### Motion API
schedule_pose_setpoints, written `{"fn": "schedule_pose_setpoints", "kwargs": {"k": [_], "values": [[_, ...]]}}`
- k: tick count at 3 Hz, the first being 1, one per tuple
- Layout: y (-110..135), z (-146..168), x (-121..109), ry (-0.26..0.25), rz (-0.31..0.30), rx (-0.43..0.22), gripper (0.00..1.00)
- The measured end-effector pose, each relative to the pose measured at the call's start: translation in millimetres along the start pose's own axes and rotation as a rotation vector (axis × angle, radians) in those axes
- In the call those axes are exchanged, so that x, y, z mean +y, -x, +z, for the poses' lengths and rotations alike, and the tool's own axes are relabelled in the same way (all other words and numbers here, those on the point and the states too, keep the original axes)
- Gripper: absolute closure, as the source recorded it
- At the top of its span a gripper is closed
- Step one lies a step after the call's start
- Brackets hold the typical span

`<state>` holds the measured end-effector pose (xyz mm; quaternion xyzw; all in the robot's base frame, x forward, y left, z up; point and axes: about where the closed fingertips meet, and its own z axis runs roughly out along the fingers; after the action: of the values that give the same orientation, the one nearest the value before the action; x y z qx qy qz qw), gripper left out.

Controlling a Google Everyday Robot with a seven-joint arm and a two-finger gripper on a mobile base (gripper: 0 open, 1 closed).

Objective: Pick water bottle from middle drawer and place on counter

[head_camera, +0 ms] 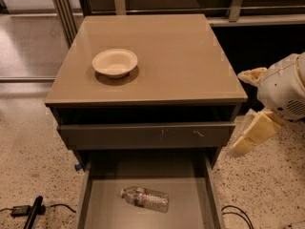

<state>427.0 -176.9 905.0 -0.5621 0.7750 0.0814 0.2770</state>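
Note:
The water bottle (145, 199) lies on its side on the bottom of the open middle drawer (102, 202), cap pointing left. The tan counter (190, 56) tops the grey cabinet. My gripper (245, 108) hangs at the right of the cabinet, level with the counter's front right corner and well above and to the right of the bottle. Its two beige fingers (255, 132) stand apart, and nothing is between them.
A cream bowl (115, 62) sits on the left half of the counter. The upper drawer front (143, 135) is shut above the open drawer. Black cables (28, 210) lie on the speckled floor at the left, and another cable (236, 213) lies at the right.

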Motion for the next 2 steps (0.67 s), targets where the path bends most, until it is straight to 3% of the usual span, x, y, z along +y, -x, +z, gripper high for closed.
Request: {"fn": "schedule_pose_setpoints", "kwargs": {"k": [1,2], "values": [[-3.6,30.3,-14.6,-0.019,0.003,-0.055,0.00],[0.2,33.6,-10.1,-0.015,0.000,-0.051,0.00]]}}
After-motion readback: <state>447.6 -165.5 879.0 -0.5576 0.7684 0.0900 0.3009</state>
